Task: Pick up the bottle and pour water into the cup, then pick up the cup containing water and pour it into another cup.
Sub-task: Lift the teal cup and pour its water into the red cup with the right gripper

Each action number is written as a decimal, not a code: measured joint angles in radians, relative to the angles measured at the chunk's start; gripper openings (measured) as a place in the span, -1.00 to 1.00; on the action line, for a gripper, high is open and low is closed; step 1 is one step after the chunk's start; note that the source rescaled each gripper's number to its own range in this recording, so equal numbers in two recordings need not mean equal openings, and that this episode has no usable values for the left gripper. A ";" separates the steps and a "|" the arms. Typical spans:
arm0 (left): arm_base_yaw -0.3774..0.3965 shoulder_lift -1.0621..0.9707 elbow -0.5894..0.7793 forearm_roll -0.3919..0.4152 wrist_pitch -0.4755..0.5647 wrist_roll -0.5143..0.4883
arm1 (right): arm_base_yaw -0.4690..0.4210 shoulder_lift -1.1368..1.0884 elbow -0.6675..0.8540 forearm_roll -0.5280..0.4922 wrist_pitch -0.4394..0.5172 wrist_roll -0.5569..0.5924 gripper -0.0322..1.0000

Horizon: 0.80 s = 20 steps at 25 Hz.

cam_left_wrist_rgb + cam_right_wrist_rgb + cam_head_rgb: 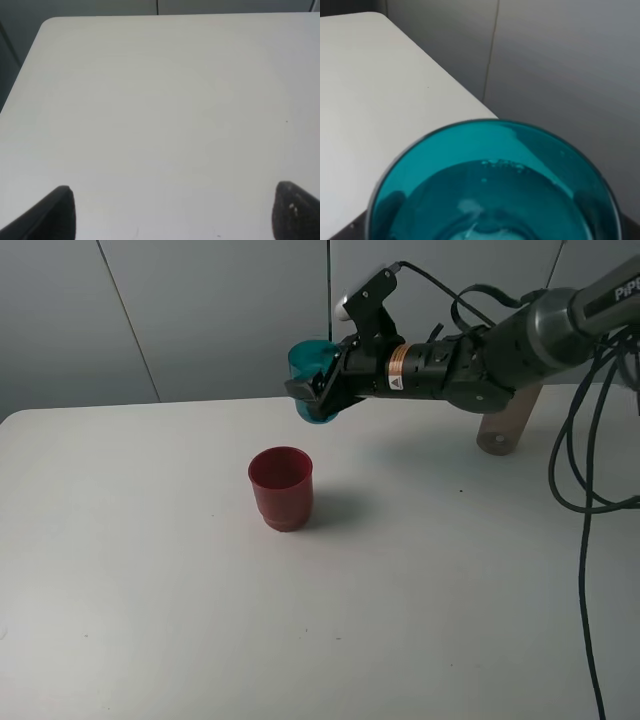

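My right gripper (318, 390) is shut on the teal cup (310, 355), holding it in the air above the table, behind and a little right of the dark red cup (281, 487). The right wrist view looks into the teal cup (492, 185), which holds water. The red cup stands upright on the white table (150, 570). Behind my right arm stands the brownish bottle (502, 428), with only its lower part showing. My left gripper (172, 212) hangs open over bare table, its dark fingertips (57, 212) wide apart; the exterior view does not show it.
Black cables (590, 460) hang down at the right side of the table. A grey panelled wall (200, 310) runs behind the table's far edge.
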 joint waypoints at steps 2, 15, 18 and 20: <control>0.000 0.000 0.000 0.000 0.000 0.000 | 0.007 0.002 0.000 -0.005 0.005 -0.030 -0.71; 0.000 0.000 0.000 0.000 0.000 0.000 | 0.032 0.002 0.000 -0.050 0.004 -0.304 -0.71; 0.000 0.000 0.000 0.000 0.000 0.000 | 0.032 0.002 0.000 -0.055 -0.018 -0.384 -0.71; 0.000 0.000 0.000 0.000 0.000 0.000 | 0.032 0.002 0.000 -0.056 -0.041 -0.449 -0.71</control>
